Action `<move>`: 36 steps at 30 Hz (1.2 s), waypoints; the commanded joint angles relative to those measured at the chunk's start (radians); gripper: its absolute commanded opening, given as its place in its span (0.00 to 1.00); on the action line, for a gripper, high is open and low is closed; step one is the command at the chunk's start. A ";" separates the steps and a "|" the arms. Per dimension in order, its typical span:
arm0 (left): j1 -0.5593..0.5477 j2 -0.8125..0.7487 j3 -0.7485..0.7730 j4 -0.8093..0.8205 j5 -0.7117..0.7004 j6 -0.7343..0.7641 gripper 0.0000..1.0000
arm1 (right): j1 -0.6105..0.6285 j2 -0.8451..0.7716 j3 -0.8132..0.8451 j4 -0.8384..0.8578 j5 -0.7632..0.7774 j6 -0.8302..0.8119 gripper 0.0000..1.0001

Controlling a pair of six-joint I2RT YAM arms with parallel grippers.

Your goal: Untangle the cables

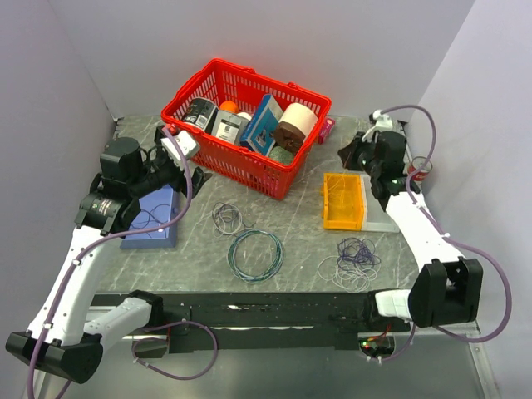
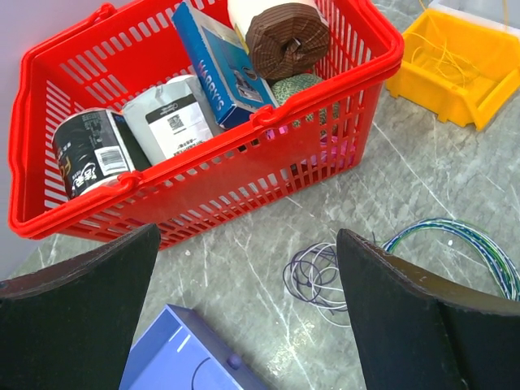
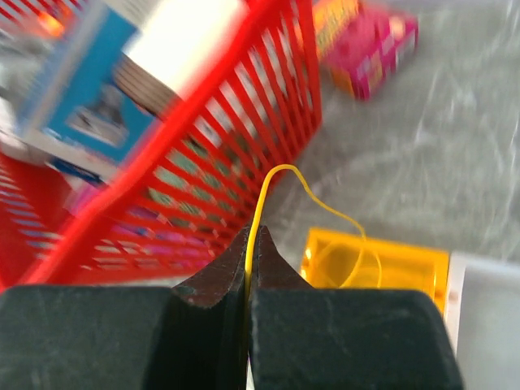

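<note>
Pinching thin yellow wire (image 3: 279, 167), looped upward: right jaws | left jaws: spread wide

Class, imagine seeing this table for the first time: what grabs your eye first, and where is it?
The bright red basket, packed full, dominates the back middle of the table. Right of it sits a yellow bin, and the right pincer is shut on a thin yellow wire trailing into that bin.
</note>
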 commanded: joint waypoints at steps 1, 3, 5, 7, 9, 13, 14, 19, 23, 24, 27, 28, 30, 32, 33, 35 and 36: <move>-0.003 -0.021 -0.005 0.034 -0.018 -0.018 0.96 | 0.001 0.033 -0.031 0.003 0.034 0.001 0.00; -0.003 -0.036 -0.030 0.045 -0.027 -0.030 0.96 | 0.003 0.061 -0.041 -0.015 0.041 0.001 0.00; -0.001 -0.055 -0.051 0.057 -0.041 -0.047 0.96 | 0.004 0.081 -0.052 -0.031 0.046 0.009 0.00; 0.000 -0.073 -0.097 0.071 -0.073 -0.067 0.96 | 0.003 0.115 -0.061 -0.041 0.048 0.030 0.00; 0.008 -0.099 -0.151 0.091 -0.094 -0.092 0.96 | 0.004 0.147 -0.077 -0.052 0.048 0.053 0.00; 0.031 -0.151 -0.229 0.126 -0.122 -0.124 0.96 | 0.004 0.202 -0.097 -0.054 0.037 0.079 0.00; 0.035 -0.159 -0.241 0.134 -0.124 -0.136 0.96 | 0.004 0.214 -0.094 -0.061 0.038 0.087 0.00; 0.058 -0.196 -0.294 0.151 -0.120 -0.150 0.96 | 0.001 0.293 -0.071 -0.083 0.051 0.112 0.00; 0.063 -0.211 -0.307 0.151 -0.128 -0.142 0.96 | -0.010 0.319 -0.065 -0.089 0.090 0.115 0.00; 0.065 -0.213 -0.309 0.151 -0.130 -0.142 0.96 | -0.011 0.325 -0.058 -0.098 0.098 0.115 0.00; 0.065 -0.217 -0.317 0.157 -0.130 -0.139 0.96 | -0.017 0.340 -0.038 -0.118 0.123 0.105 0.00; 0.065 -0.219 -0.318 0.160 -0.130 -0.138 0.96 | -0.017 0.342 -0.032 -0.123 0.124 0.092 0.00; 0.065 -0.219 -0.320 0.162 -0.134 -0.139 0.96 | -0.014 0.337 -0.022 -0.150 0.127 0.067 0.17; 0.065 -0.219 -0.323 0.162 -0.143 -0.139 0.96 | -0.007 0.314 -0.006 -0.170 0.144 0.033 0.38; 0.065 -0.220 -0.326 0.163 -0.151 -0.139 0.96 | 0.004 0.305 -0.005 -0.185 0.159 0.026 0.52; 0.069 -0.228 -0.347 0.178 -0.182 -0.158 0.96 | 0.007 0.276 0.000 -0.202 0.176 0.010 0.61; 0.086 -0.239 -0.361 0.183 -0.189 -0.174 0.96 | 0.012 0.267 0.001 -0.212 0.186 0.007 0.64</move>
